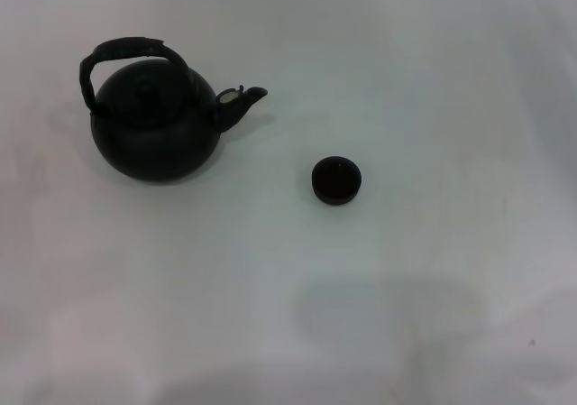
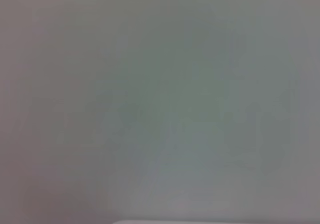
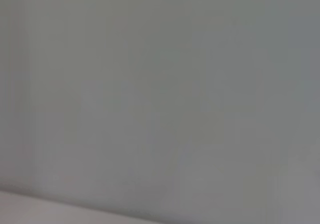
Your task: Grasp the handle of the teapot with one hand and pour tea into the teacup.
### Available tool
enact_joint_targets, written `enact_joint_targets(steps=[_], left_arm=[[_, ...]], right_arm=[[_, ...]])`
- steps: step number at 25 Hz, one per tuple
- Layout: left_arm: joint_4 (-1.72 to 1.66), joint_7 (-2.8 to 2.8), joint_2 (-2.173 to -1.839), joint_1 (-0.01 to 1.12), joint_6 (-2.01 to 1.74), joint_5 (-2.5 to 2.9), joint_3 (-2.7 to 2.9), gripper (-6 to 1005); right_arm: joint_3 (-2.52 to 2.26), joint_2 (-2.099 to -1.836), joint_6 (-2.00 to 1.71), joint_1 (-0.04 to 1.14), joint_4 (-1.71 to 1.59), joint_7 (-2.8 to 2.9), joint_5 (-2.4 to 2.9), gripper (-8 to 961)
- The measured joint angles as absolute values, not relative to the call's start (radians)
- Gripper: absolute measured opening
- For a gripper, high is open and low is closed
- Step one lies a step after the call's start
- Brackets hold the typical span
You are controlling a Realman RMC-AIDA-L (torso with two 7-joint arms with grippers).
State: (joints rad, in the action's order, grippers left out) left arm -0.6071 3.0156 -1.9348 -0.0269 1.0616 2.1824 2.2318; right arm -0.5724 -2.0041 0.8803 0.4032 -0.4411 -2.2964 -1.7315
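While neither gripper showed in any view, so I cannot tell their jaws, the teapot (image 1: 155, 124) stood upright near the table's (image 1: 451, 80) far left corner, spout toward the teacup (image 1: 336, 179) mid-table, well apart; that fits before pouring or after.

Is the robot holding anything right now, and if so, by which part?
Nothing is held. The black round teapot stands alone on the white table, its arched handle untouched, beside the small black teacup. Neither gripper is in view.
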Motion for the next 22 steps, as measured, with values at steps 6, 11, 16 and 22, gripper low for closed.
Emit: enact_joint_targets(steps=[6, 11, 16, 22], left_arm=[[-0.617, 3.016, -1.921, 0.004, 1.067, 2.175, 2.232, 699], [-0.631, 3.016, -1.914, 0.001, 1.116, 2.222, 2.235, 699], [-0.645, 3.017, -1.905, 0.019, 1.098, 2.240, 2.260, 700], [-0.634, 3.016, -1.903, 0.044, 1.044, 2.241, 2.286, 697]], right_arm=[[-0.571, -2.005, 0.924, 0.402, -0.421, -2.294, -1.783, 860], [-0.570, -2.005, 0.919, 0.410, -0.417, -2.296, -1.783, 860], [-0.575, -2.004, 0.917, 0.417, -0.419, -2.298, -1.783, 860], [-0.580, -1.995, 0.912, 0.433, -0.421, -2.304, -1.775, 860]])
